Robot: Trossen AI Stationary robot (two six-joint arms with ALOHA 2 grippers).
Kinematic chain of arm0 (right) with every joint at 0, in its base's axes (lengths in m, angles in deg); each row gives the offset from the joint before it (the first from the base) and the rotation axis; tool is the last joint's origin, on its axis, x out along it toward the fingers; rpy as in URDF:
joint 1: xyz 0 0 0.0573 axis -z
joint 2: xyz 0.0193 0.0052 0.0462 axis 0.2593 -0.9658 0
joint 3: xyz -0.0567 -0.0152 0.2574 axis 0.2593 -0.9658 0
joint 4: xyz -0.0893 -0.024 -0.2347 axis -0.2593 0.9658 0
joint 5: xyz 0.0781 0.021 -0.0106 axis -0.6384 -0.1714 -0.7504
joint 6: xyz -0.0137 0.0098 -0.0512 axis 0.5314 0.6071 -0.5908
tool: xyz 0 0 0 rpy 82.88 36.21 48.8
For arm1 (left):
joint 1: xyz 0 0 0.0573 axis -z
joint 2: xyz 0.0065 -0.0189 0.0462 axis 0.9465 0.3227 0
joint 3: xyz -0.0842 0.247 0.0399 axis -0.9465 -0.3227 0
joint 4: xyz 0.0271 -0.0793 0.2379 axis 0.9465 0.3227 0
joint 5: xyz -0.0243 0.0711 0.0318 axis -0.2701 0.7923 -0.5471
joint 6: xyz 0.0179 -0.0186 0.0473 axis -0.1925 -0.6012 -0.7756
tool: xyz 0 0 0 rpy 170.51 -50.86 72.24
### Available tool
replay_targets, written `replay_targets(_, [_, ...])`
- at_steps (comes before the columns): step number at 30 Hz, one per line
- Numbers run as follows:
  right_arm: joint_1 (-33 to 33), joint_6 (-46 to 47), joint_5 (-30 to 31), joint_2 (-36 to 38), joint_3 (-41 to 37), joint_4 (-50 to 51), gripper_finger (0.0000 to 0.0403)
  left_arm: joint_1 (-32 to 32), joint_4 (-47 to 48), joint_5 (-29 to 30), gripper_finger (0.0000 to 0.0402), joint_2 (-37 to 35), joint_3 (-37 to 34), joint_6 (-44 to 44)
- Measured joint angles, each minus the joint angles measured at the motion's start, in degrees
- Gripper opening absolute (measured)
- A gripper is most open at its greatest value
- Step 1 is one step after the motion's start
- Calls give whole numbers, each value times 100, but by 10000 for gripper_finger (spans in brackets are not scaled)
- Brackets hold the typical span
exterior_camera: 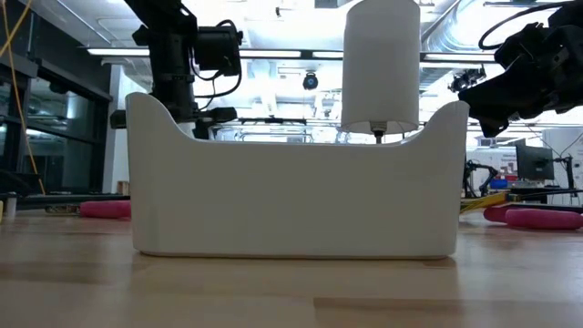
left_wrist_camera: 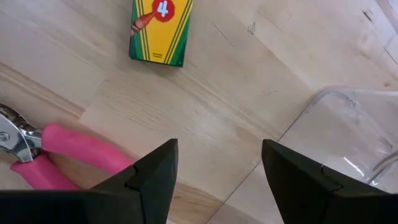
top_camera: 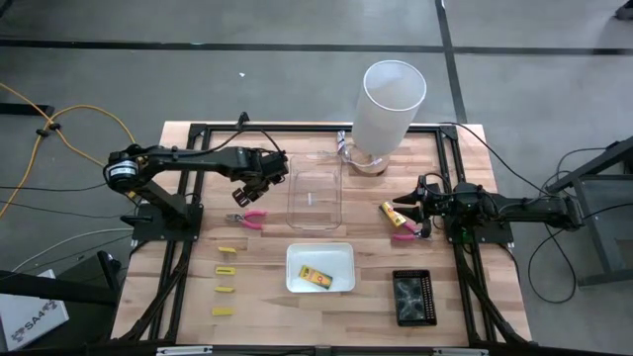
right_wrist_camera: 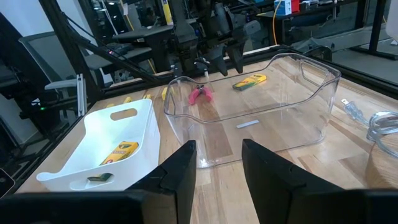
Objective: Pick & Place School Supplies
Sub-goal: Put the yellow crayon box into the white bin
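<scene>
**Left gripper poised above the pink-handled tool**

The left gripper (top_camera: 259, 178) hangs over the table with its fingers (left_wrist_camera: 155, 180) spread wide and nothing between them. Just below and beside it lies the pink-handled tool (top_camera: 246, 219), its handles (left_wrist_camera: 74, 152) running across in front of the fingertips in the left wrist view, metal end pointing away to one side. In the high view the tool's long axis lies roughly along the table's width, handles toward the clear bin (top_camera: 316, 194). The left arm is plainly the nearer one to this tool; I judge the coming move to be a short drop toward the front of the table, with the jaws turned to straddle the handles across their width.

A little farther from that gripper a crayon packet (left_wrist_camera: 160, 30) lies flat on the wood, and a row of small yellow blocks (top_camera: 226, 269) runs along the left side.

Across the table, the right gripper (top_camera: 423, 206) waits, fingers apart and empty, beside a second pink-handled tool (top_camera: 404, 235) and a packet (top_camera: 393, 212). One packet already lies in the white tray (top_camera: 319, 253).
</scene>
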Motion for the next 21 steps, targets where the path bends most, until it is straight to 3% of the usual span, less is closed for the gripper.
replay_targets(8, [0, 0, 0, 0, 0, 0, 121, 1, -39, 285, 224, -2, 2, 75])
replay_targets(15, [-1, -1, 0, 1, 0, 0, 121, 2, -42, 587, 224, -4, 2, -769])
replay_targets(21, [-1, 1, 0, 1, 0, 0, 121, 2, -50, 628, 224, -4, 2, -908])
